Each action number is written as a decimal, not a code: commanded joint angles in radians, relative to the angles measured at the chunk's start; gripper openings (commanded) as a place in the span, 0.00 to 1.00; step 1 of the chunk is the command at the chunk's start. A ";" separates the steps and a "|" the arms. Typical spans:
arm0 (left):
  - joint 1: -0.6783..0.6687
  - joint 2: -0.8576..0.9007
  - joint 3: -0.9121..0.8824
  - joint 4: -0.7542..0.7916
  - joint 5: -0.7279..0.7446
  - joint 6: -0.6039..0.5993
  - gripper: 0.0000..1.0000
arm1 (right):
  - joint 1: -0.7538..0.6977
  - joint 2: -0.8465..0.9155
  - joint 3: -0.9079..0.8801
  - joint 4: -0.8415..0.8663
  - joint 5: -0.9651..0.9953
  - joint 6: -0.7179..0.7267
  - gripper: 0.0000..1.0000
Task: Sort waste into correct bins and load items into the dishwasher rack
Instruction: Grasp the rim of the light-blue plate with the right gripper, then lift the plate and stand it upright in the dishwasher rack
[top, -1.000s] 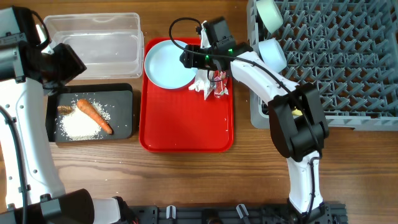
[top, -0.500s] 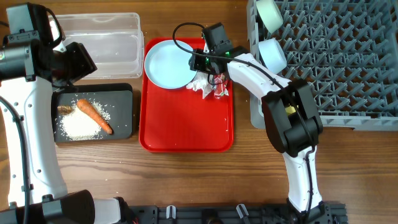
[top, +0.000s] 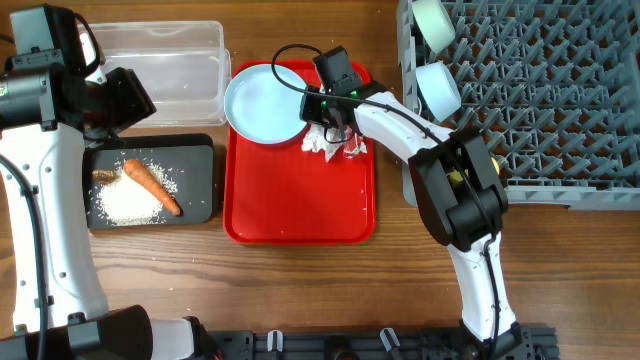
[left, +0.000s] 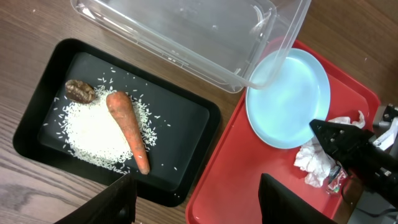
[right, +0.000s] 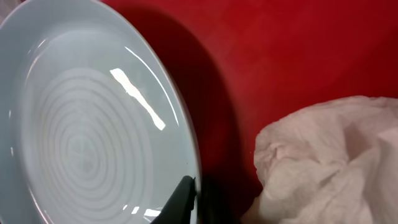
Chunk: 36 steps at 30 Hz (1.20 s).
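The round pale blue plate (top: 262, 102) lies at the back left of the flat red tray (top: 300, 205). My right gripper (top: 314, 104) is shut on its right rim. In the right wrist view one dark finger (right: 183, 200) presses on top of the plate (right: 87, 124) edge; the other shows just outside the rim. Crumpled wrappers (top: 330, 140) lie just right of the grip. The black tray (top: 196, 160) holds the carrot (top: 152, 187), rice (top: 125, 205) and a brown scrap (top: 106, 176). My left gripper (left: 199, 202) hangs open above the back edge of the black tray (left: 186, 118).
The clear box (top: 150, 70) stands behind the black tray. At the right stands the grey rack (top: 560, 110), with a pale green bowl (top: 432, 20) and a white-blue bowl (top: 438, 88) at its left edge. Bare wood lies in front.
My right gripper has closed on the plate's right rim, and the plate has slid slightly left. The left arm shifted early on and has held still since.
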 joint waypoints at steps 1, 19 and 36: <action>-0.005 -0.001 0.013 0.003 -0.002 0.024 0.63 | 0.005 0.040 0.011 -0.001 -0.023 0.018 0.04; -0.005 -0.001 0.013 0.004 -0.002 0.024 1.00 | -0.221 -0.589 0.011 -0.090 0.240 -0.458 0.04; -0.005 -0.001 0.013 0.027 -0.002 0.024 1.00 | -0.444 -0.565 0.009 -0.176 1.125 -1.156 0.05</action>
